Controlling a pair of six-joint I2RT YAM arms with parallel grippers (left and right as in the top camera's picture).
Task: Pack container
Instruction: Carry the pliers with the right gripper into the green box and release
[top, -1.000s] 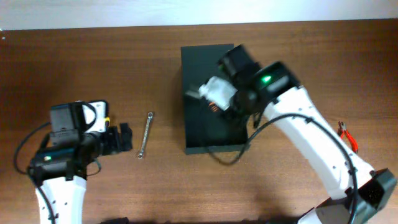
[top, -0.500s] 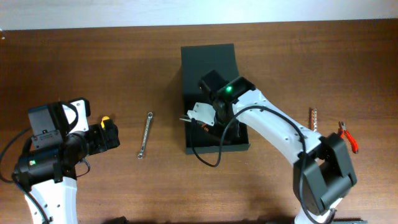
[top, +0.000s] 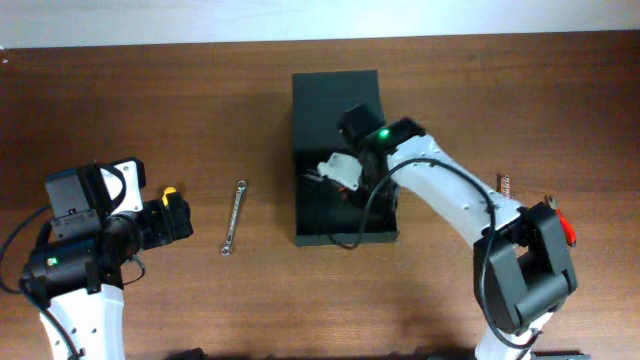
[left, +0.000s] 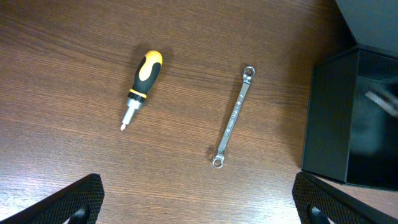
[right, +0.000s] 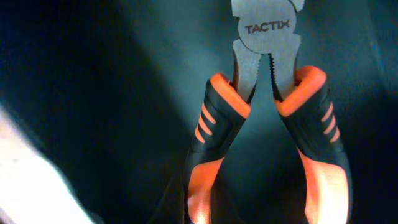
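Showing the table from left to right: the left gripper hangs empty with its fingers spread wide, near a yellow-and-black screwdriver. A slim wrench lies just right of that. The container sits right of centre, mouth upward, its hinged lid folded back on the far side. The right gripper reaches inside it. The wrist view shows orange-handled pliers against the dark interior, but whether the fingers clasp them cannot be told. A thin rod-like tool and a red-handled tool lie close together on the right. Being cardboard, the container is probably light and fairly stiff, liable to slide or dent under a push. The lid's free far edge looks the best place to pinch.
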